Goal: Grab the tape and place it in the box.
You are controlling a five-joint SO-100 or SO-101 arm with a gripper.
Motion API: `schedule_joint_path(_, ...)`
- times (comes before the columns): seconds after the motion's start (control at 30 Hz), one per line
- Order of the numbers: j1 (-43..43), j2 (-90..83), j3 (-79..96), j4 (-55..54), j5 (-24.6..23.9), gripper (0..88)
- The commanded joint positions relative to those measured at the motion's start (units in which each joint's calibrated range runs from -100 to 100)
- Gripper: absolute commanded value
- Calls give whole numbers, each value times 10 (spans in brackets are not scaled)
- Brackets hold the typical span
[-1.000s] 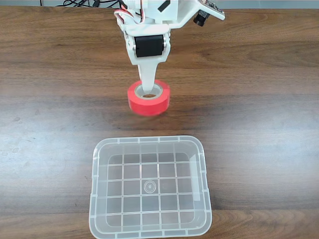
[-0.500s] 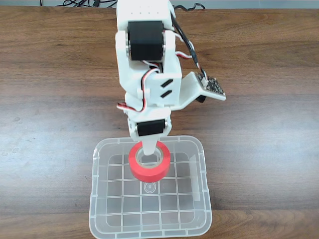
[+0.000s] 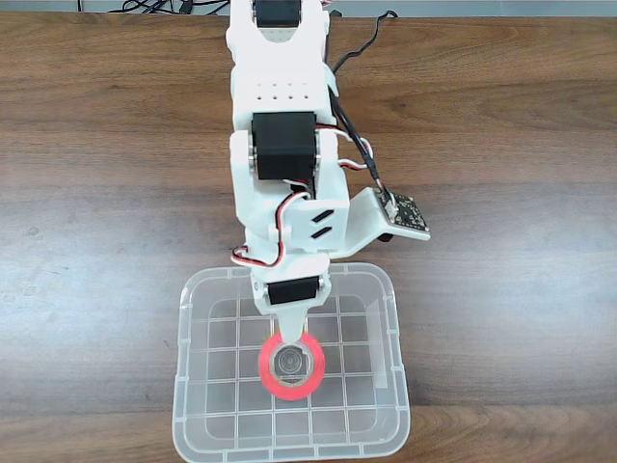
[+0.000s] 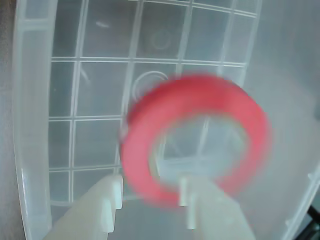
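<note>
Reaches down from the far edge of the wooden table (image 3: 501, 289) in the fixed view, white arm (image 3: 280, 207) stretched over the box's far rim. Hangs with the gripper (image 3: 289, 330) inside the outline of the box (image 3: 222, 275), above the middle of its grid floor.

Shows the jaws parted in the wrist view, two pale fingers (image 4: 112, 202) standing apart at the bottom edge with a clear gap between them. Grips nothing that can be made out.

Finds the tape (image 3: 263, 368) just below and beyond the fingertip in the fixed view, still falling towards the box floor near its centre, core hole facing up with the floor's moulded circle visible through it. Overlaps the ring's near edge with the fingertip there; cannot tell whether touching.

Sees the tape (image 4: 200, 95) in the wrist view as a blurred red ring ahead of the gripper (image 4: 150, 205), its near rim over the gap between the fingers, with the box wall (image 4: 30, 125) off to the left.
</note>
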State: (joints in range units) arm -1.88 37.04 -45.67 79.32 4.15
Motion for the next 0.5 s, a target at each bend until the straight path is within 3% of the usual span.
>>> schedule_joint_path(0.0, 3, -24, -54, 1, 1, 160)
schedule_joint_path(0.47, 4, -30, -54, 3, 1, 160)
